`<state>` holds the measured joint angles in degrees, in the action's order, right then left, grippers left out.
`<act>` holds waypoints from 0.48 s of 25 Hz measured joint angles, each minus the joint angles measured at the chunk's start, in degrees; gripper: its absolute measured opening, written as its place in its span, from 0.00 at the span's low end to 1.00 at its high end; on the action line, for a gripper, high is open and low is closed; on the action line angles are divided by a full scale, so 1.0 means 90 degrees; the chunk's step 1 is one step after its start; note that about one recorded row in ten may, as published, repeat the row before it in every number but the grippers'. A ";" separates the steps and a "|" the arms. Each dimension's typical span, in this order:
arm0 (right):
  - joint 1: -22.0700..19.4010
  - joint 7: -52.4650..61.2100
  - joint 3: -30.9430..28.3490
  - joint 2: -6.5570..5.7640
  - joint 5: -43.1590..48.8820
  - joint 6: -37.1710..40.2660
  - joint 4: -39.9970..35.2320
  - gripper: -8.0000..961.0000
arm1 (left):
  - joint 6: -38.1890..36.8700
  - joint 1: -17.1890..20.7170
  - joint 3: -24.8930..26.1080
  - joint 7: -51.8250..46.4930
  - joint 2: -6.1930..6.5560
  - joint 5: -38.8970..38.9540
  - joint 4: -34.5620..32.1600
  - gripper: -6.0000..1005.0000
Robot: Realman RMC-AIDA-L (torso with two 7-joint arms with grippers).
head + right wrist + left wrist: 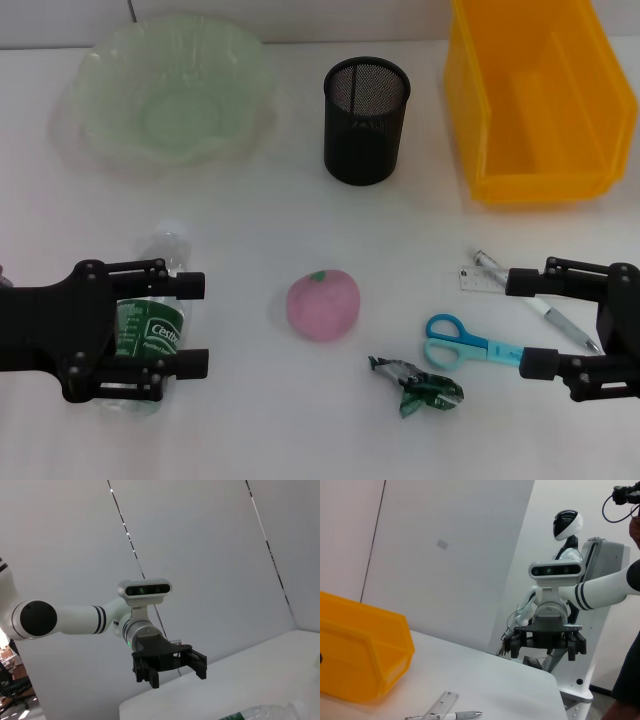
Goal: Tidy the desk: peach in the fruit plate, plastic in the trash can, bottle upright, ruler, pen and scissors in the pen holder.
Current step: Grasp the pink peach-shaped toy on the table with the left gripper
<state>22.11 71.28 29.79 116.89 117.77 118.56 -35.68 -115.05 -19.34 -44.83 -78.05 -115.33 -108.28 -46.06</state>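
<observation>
My work sits on a plain white counter (250, 240) under even light. Beyond its far edge stands a pale grey wall (455, 555) made of flat panels, and thin dark seams (125, 530) run slanting between those panels.

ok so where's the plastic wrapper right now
In the head view the plastic wrapper lies crumpled near the table's front edge, right of centre, just below the scissors and right of the peach.
</observation>
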 joint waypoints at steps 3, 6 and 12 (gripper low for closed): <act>0.0015 0.0000 0.0000 0.0000 0.0000 0.0002 0.0000 0.87 | 0.0000 -0.0007 0.0000 0.0000 0.0002 0.0000 0.0000 0.78; 0.0022 0.0000 0.0000 0.0000 0.0000 0.0008 0.0000 0.87 | 0.0001 -0.0009 0.0000 0.0000 0.0002 0.0000 0.0000 0.78; 0.0034 0.0000 0.0000 0.0000 0.0000 -0.0011 0.0000 0.87 | 0.0010 -0.0010 0.0000 0.0000 0.0002 0.0000 0.0000 0.77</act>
<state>22.42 71.28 29.80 116.89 117.77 118.46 -35.69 -114.96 -19.43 -44.82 -78.05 -115.31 -108.28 -46.06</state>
